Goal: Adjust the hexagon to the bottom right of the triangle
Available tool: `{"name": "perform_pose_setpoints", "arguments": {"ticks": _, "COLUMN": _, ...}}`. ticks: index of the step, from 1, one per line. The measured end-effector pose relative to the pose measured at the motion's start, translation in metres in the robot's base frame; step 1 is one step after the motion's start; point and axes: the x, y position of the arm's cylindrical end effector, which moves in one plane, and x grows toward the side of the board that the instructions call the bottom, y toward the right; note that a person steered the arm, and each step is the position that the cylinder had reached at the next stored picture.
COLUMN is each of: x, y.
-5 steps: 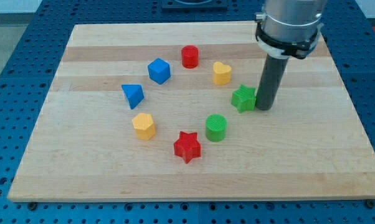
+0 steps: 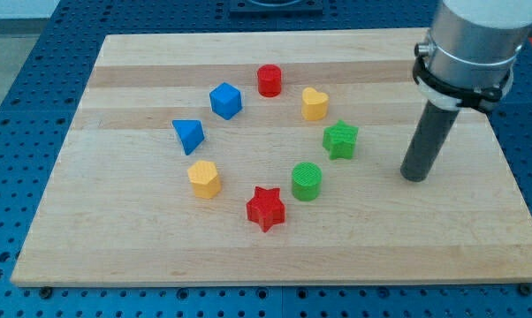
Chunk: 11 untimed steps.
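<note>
A pale wooden tabletop carries eight small coloured blocks set in a loose ring, with my tip off to the view's right.

Farthest to the view's left is the blue triangle. Just below it and slightly to its right sits the yellow hexagon, near the triangle but not touching it. Above and to the right of the triangle is the blue cube. At the ring's bottom lies the red star, and at its top stands the red cylinder. Next come the green cylinder, low in the ring, and the yellow heart, higher up. The green star closes the ring on the right.

My tip rests on the wood to the right of the green star, apart from it and touching no block. The arm has no hand, only this straight dark rod.
</note>
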Motion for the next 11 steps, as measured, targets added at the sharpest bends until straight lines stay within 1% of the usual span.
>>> {"name": "perform_pose_setpoints", "arguments": {"ticks": 2, "x": 0.004, "y": 0.0}}
{"name": "perform_pose_setpoints", "arguments": {"ticks": 3, "x": 0.042, "y": -0.01}}
{"name": "perform_pose_setpoints", "arguments": {"ticks": 4, "x": 0.051, "y": -0.035}}
{"name": "perform_pose_setpoints", "arguments": {"ticks": 6, "x": 0.052, "y": -0.13}}
{"name": "perform_pose_setpoints", "arguments": {"ticks": 7, "x": 0.095, "y": -0.135}}
{"name": "perform_pose_setpoints", "arguments": {"ticks": 8, "x": 0.123, "y": -0.143}}
{"name": "perform_pose_setpoints", "arguments": {"ticks": 9, "x": 0.122, "y": -0.178}}
{"name": "perform_pose_setpoints", "arguments": {"ticks": 11, "x": 0.103, "y": -0.309}}
